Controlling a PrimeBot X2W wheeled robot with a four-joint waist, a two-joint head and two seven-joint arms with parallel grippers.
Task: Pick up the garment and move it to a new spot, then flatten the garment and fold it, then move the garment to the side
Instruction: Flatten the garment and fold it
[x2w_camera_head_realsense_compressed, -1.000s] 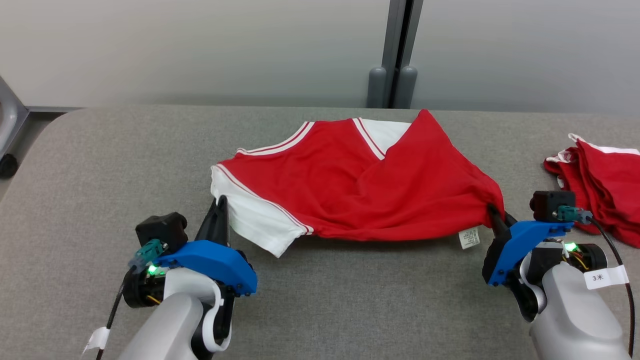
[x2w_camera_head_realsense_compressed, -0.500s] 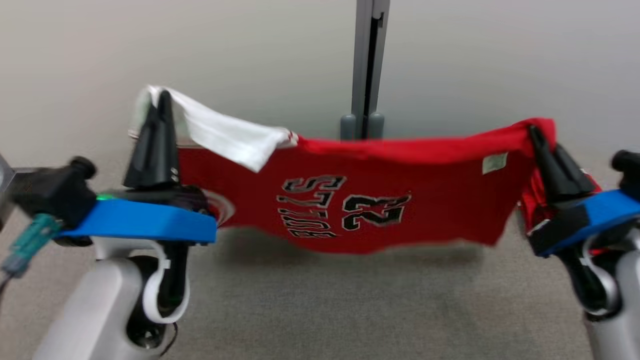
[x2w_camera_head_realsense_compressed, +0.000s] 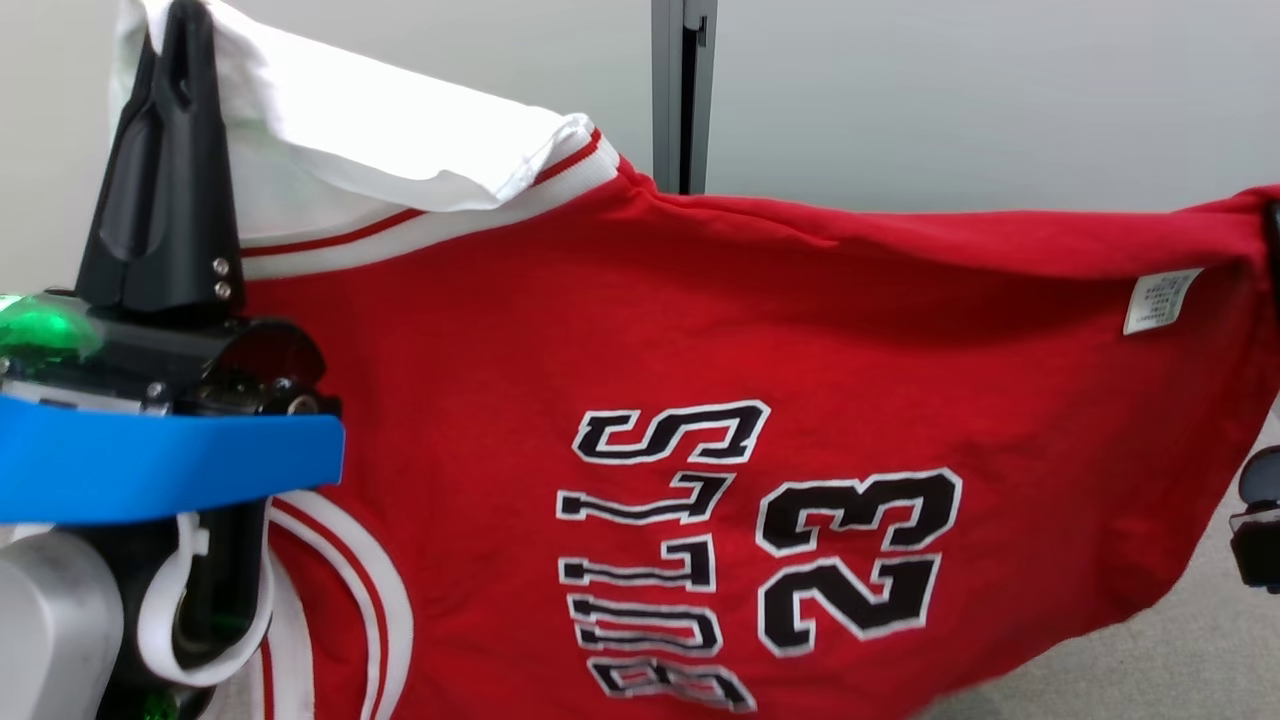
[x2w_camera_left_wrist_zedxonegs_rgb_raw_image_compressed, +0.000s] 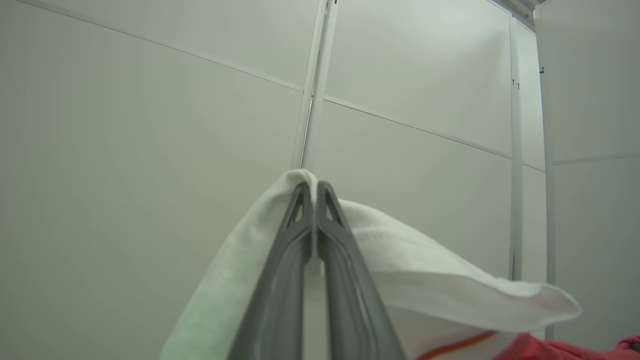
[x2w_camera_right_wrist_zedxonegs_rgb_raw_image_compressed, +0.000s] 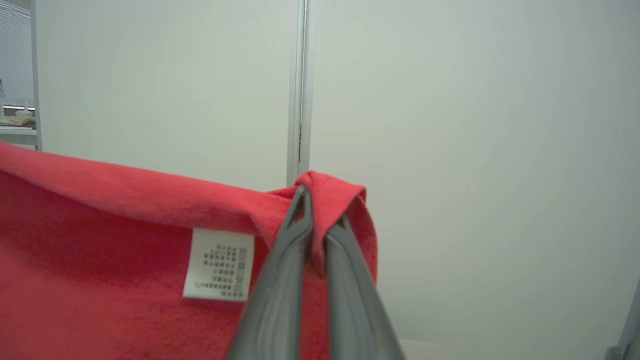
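Holding the red garment (x2w_camera_head_realsense_compressed: 800, 330) up in the air over the tabletop (x2w_camera_head_realsense_compressed: 1200, 650), with left gripper (x2w_camera_left_wrist_zedxonegs_rgb_raw_image_compressed: 312, 186) jaws pinched on its white sleeve (x2w_camera_left_wrist_zedxonegs_rgb_raw_image_compressed: 425, 280) and right gripper (x2w_camera_right_wrist_zedxonegs_rgb_raw_image_compressed: 320, 200) jaws pinched on a red corner (x2w_camera_right_wrist_zedxonegs_rgb_raw_image_compressed: 332, 187); could slip loose and drop if tugged too hard.

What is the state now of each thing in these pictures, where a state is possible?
red jersey with white sleeves: held up, stretched between both grippers, lettering turned sideways.
left gripper: shut on the white sleeve.
right gripper: shut on the red edge.
white care label: hanging flat near the right gripper.
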